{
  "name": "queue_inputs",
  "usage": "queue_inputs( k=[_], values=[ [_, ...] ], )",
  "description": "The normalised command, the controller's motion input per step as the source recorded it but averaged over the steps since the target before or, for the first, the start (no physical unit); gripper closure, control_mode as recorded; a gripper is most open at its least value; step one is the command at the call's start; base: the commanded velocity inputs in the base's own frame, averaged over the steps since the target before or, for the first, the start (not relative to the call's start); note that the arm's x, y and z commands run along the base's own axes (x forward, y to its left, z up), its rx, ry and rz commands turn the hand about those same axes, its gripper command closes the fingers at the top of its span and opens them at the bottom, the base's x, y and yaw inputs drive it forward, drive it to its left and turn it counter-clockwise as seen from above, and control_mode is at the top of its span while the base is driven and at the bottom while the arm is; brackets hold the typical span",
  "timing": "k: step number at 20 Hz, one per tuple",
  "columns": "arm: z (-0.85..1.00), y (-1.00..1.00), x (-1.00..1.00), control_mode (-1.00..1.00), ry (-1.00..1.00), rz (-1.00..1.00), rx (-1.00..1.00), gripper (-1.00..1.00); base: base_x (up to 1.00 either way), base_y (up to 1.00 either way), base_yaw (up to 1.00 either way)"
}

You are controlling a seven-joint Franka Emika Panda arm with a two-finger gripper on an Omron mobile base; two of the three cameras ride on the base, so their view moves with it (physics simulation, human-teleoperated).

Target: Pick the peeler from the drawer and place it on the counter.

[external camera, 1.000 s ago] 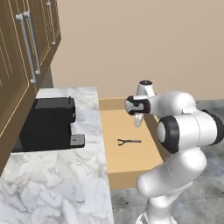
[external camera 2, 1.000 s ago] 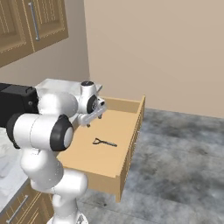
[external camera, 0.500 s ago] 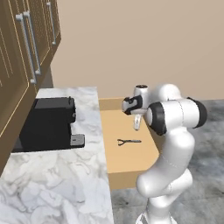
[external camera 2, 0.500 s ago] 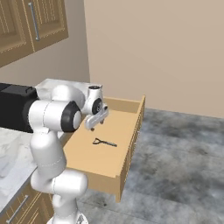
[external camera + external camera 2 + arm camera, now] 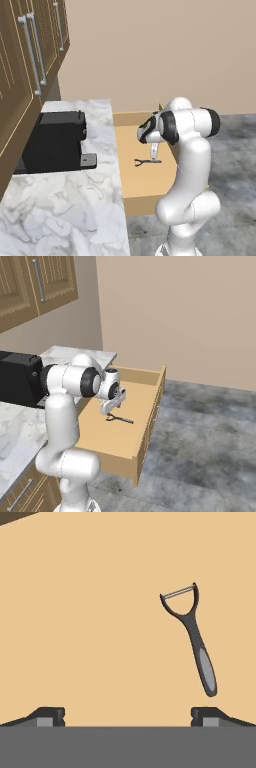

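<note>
Matt wooden drawer (image 5: 90,612), marble counter (image 5: 65,205)

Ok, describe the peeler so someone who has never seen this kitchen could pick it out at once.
Beside the marble counter a light-wood drawer stands pulled open. On its flat tan bottom lies the peeler, under the open gripper. It is slim, dark grey and Y-shaped, far smaller than the black coffee machine on the counter.

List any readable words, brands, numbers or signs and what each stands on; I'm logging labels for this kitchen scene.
None: no readable text anywhere.
The boxy black coffee machine carries no visible label.
The slim dark grey Y-shaped peeler is unmarked.
The light-wood drawer and veined white marble counter are blank.
</note>
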Motion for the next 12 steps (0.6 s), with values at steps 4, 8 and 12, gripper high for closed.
queue_inputs(
  k=[4, 8, 12],
  values=[
    [-0.6, 0.0, 0.44, -1.0, 0.0, 0.0, 0.0, -1.0, 0.0, 0.0, 0.0],
    [-0.53, 0.0, 0.41, -1.0, 0.0, 0.0, 0.0, -1.0, 0.0, 0.0, 0.0],
    [-0.47, 0.0, 0.32, -1.0, 0.0, 0.0, 0.0, -1.0, 0.0, 0.0, 0.0]
  ],
)
